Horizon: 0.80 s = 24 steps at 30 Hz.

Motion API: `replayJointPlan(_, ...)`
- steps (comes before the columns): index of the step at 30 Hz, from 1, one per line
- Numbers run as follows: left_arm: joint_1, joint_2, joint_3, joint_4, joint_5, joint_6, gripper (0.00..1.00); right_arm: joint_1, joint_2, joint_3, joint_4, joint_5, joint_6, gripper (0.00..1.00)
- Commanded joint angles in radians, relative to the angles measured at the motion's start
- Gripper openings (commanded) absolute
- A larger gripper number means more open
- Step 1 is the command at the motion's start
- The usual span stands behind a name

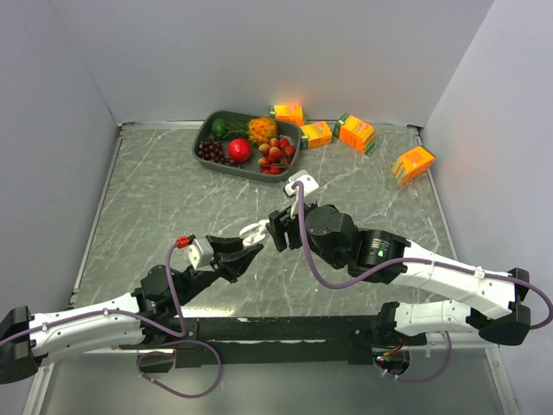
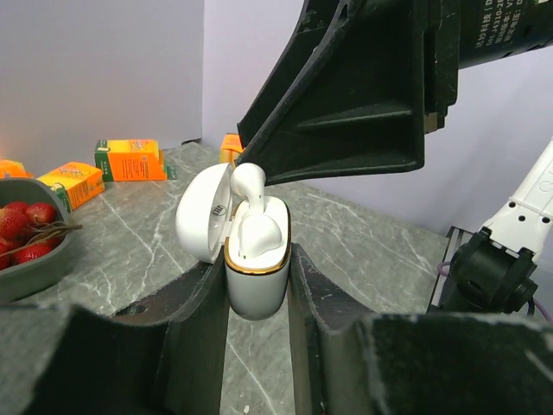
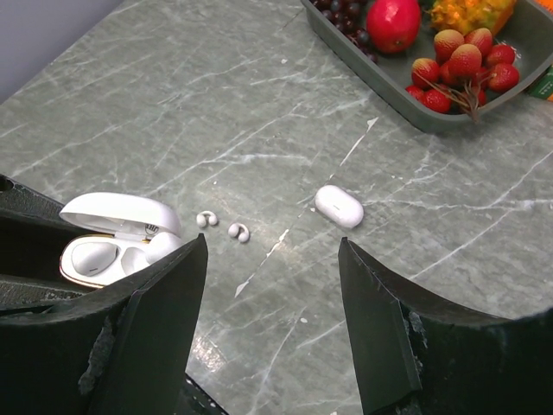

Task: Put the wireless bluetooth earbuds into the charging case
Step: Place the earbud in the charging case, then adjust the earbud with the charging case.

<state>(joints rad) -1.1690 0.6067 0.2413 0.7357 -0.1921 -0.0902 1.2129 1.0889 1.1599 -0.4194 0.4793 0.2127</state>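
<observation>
My left gripper (image 2: 257, 278) is shut on the open white charging case (image 2: 256, 290), which has a gold rim and its lid (image 2: 200, 214) tipped back. One stemmed earbud (image 2: 259, 235) lies seated in the case. A second earbud (image 2: 247, 180) stands up out of the slot behind it, right at the tip of one of my right gripper's fingers (image 2: 346, 121). My right gripper (image 3: 272, 246) hovers open just over the case (image 3: 112, 238), nothing between its jaws. Two small rounded earbuds (image 3: 206, 219) (image 3: 238, 232) lie on the table beside the case.
A closed white case (image 3: 339, 206) lies on the marble table past the loose earbuds. A grey fruit tray (image 1: 204, 138) stands at the back, with orange juice cartons (image 1: 356, 132) to its right. Both arms meet at the table's middle (image 1: 259, 235).
</observation>
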Motion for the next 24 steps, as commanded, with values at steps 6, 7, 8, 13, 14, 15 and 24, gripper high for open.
replayJointPlan(6, 0.002, 0.005, 0.024, 0.05, 0.008, 0.007, 0.01, 0.0, -0.043, 0.017, 0.03, -0.042, 0.002, 0.7)
replayJointPlan(7, 0.002, 0.005, 0.024, 0.05, 0.006, 0.006, 0.01, 0.004, -0.046, 0.017, 0.03, -0.045, 0.002, 0.7)
replayJointPlan(8, 0.002, 0.008, 0.024, 0.051, 0.006, 0.006, 0.01, 0.011, -0.046, 0.015, 0.028, -0.044, 0.002, 0.7)
replayJointPlan(13, 0.002, 0.005, 0.023, 0.051, -0.004, 0.004, 0.01, 0.022, -0.053, 0.011, 0.027, -0.048, 0.007, 0.71)
replayJointPlan(14, 0.002, 0.005, 0.023, 0.051, -0.004, 0.004, 0.01, 0.025, -0.05, 0.012, 0.025, -0.053, 0.007, 0.71)
replayJointPlan(15, 0.002, 0.004, 0.023, 0.051, -0.004, 0.003, 0.01, 0.03, -0.047, 0.012, 0.024, -0.051, 0.007, 0.71)
replayJointPlan(24, 0.002, -0.002, 0.02, 0.041, -0.009, 0.001, 0.01, 0.03, -0.079, 0.003, 0.047, -0.076, 0.042, 0.71)
